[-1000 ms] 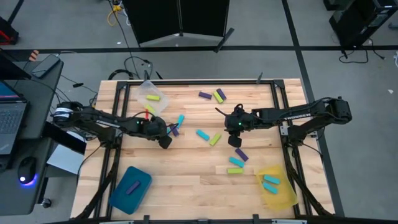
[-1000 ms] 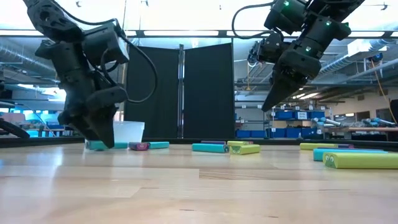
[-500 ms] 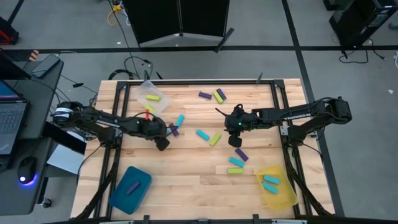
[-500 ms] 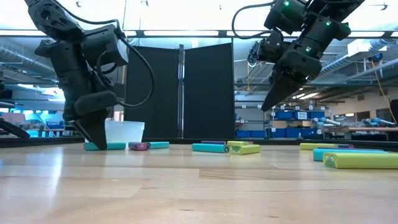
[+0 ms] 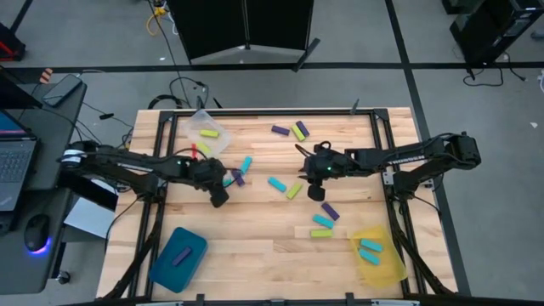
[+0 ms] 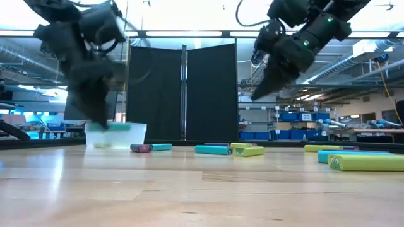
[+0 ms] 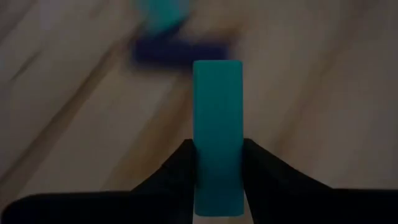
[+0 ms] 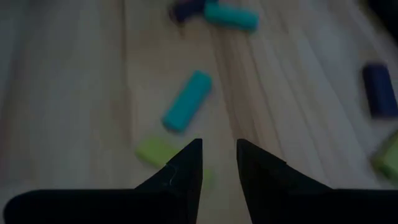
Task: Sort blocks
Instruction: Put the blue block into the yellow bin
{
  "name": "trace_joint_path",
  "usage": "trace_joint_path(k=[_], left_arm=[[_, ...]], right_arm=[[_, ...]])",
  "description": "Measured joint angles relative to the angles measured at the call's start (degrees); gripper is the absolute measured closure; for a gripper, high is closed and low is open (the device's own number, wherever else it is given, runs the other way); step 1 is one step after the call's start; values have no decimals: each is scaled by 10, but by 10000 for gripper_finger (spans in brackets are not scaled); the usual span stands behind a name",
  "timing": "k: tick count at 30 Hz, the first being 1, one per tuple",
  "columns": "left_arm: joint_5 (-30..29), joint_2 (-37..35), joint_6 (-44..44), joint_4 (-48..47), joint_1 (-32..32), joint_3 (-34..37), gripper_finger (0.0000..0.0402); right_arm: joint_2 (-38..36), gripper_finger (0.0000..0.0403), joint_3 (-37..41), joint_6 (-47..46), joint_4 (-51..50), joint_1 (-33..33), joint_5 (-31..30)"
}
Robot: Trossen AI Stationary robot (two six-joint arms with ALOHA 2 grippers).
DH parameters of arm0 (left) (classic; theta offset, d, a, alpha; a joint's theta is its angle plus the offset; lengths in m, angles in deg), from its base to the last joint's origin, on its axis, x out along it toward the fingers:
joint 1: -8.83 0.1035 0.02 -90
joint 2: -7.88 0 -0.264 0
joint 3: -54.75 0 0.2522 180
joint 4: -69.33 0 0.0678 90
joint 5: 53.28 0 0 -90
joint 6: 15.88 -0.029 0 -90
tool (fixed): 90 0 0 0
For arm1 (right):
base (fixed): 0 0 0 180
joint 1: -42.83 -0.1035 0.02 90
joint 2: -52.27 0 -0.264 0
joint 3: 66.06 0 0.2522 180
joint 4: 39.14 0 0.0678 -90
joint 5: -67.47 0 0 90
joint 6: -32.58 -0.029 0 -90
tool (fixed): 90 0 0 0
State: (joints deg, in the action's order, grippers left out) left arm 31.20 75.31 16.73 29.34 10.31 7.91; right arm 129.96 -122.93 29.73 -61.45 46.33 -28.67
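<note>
Left fingers clamp a cyan block above the table

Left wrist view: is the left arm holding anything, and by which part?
Yes. The left gripper holds a cyan block, its fingers pinching the long sides at the near end; most of the block sticks out ahead.

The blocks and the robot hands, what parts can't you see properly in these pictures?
- Left wrist view: the left gripper clamps a cyan oblong block; motion blur smears the purple block beyond it.
- Low view: the left gripper is a dark smear, so its fingertips are lost.
- High view: the teal tray holds a purple block.
- Right wrist view: the right gripper holds nothing; a yellow-green block is cut off by the edge.
</note>
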Motion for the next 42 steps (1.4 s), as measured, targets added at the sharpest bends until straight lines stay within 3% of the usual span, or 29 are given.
trace_joint_path(k=[10, 21, 25, 30, 36, 42], left_arm=[[236, 28, -28, 302, 47, -1, 297], [438, 192, 149, 712, 83, -5, 297], [473, 247, 170, 761, 84, -35, 297], [518, 296, 158, 760, 84, -98, 297], [547, 335, 157, 761, 84, -149, 297], [557, 346, 155, 762, 89, -161, 297]], right_arm=[[0, 273, 0, 89, 165, -45, 2], [0, 249, 0, 135, 228, -50, 47], [0, 248, 0, 130, 238, -49, 85], [0, 249, 0, 105, 252, -43, 159], [1, 252, 0, 104, 264, -42, 201], [1, 296, 0, 94, 262, -42, 216]])
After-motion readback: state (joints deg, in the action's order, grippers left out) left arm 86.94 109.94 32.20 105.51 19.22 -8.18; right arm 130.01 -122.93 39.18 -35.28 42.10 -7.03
